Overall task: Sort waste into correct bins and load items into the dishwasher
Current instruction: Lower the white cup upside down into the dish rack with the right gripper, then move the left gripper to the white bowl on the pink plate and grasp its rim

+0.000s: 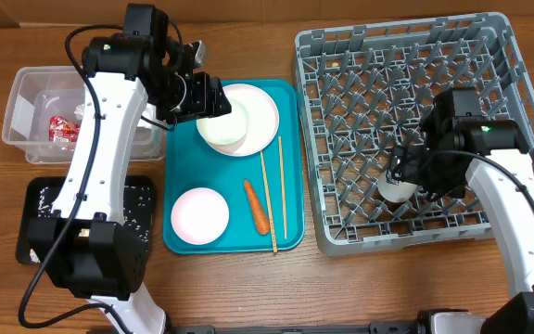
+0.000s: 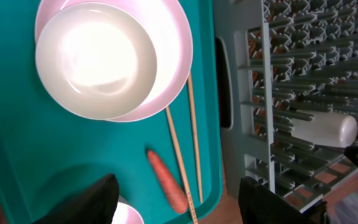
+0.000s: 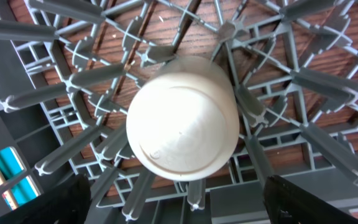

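Note:
My left gripper is open and empty, hovering over the left edge of the pinkish plate, which carries a white bowl. In the left wrist view its fingers frame the orange carrot and two wooden chopsticks below the plate and bowl. A second bowl sits at the tray's front left. My right gripper is open over the white cup, which stands upside down among the pegs of the grey dish rack. The fingers are clear of the cup.
The teal tray holds the plate, bowls, carrot and chopsticks. The clear tub at far left holds a red wrapper. The black tray with white scraps lies in front of it, partly under my left arm.

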Action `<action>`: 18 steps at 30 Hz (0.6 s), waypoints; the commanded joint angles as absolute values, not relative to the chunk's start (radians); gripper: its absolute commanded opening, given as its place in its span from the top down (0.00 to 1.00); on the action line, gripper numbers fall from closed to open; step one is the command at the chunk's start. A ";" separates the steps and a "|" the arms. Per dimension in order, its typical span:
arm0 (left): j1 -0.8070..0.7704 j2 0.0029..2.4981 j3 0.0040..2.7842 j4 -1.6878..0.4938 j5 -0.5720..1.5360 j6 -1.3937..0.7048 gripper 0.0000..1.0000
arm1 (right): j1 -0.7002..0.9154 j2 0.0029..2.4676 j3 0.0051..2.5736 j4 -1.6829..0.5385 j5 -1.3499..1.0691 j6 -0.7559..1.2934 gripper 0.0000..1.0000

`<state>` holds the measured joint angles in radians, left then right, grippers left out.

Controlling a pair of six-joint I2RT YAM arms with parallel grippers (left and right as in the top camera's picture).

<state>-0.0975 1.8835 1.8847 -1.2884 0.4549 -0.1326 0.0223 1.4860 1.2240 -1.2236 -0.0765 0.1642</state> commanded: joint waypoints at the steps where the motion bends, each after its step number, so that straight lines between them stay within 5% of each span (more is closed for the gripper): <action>1: -0.099 1.893 1.886 -1.286 0.361 -0.155 0.37 | 0.029 1.481 1.314 -1.242 -0.097 0.167 0.09; 18: -0.178 1.941 1.885 -1.187 0.036 -0.308 0.42 | 0.029 1.481 1.427 -1.315 -0.170 0.149 0.09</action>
